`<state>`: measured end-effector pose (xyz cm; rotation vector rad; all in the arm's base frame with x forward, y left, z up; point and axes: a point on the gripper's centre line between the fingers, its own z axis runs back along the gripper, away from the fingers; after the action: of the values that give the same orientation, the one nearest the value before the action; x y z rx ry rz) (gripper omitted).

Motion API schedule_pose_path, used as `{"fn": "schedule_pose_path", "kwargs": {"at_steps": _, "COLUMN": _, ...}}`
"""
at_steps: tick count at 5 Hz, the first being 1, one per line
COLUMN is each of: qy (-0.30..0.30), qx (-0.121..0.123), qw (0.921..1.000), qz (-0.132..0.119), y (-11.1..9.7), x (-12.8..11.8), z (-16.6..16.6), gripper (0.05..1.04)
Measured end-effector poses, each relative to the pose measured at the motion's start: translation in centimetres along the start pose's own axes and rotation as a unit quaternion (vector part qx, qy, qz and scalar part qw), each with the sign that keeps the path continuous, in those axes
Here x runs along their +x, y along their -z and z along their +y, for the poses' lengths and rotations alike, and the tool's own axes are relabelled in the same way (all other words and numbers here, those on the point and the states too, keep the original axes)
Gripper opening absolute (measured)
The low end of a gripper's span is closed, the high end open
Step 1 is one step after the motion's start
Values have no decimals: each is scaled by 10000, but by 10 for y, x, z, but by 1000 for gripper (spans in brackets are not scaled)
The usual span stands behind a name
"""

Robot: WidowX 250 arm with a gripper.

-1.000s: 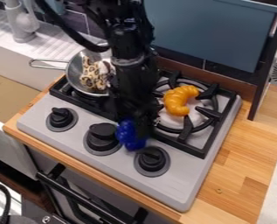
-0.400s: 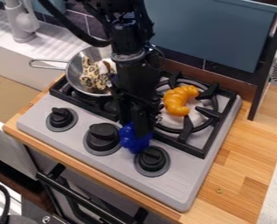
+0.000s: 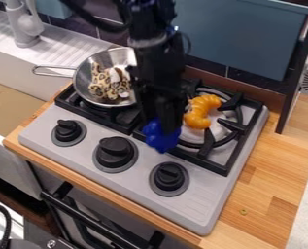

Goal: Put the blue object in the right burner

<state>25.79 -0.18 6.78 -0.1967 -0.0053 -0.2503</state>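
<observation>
**Blue toy dangling at the right burner**

The gripper (image 3: 166,120) is clamping the blue toy (image 3: 161,138) beside the right burner (image 3: 218,129), on its left side. An orange croissant (image 3: 198,113) is lying on that burner. Toward the stove's (image 3: 82,154) back left corner, a pan (image 3: 85,79) is holding a spotted thing (image 3: 100,86). 3 knobs (image 3: 169,177) are lining the front edge.

One camera view, from above the gripper (image 3: 162,115) and nearer the knobs (image 3: 115,151), slanting down towards the tiled wall (image 3: 76,25) beyond it; close enough to frame the whole stove top (image 3: 205,192) below it.
</observation>
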Motion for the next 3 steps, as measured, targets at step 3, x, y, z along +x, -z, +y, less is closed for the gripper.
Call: {"fn": "schedule_pose_path", "kwargs": {"at_steps": 3, "qy": -596, "qx": -18, "qw": 9979, "qz": -270, "y": -18, "x": 53, "z": 4, "gripper": 512}}
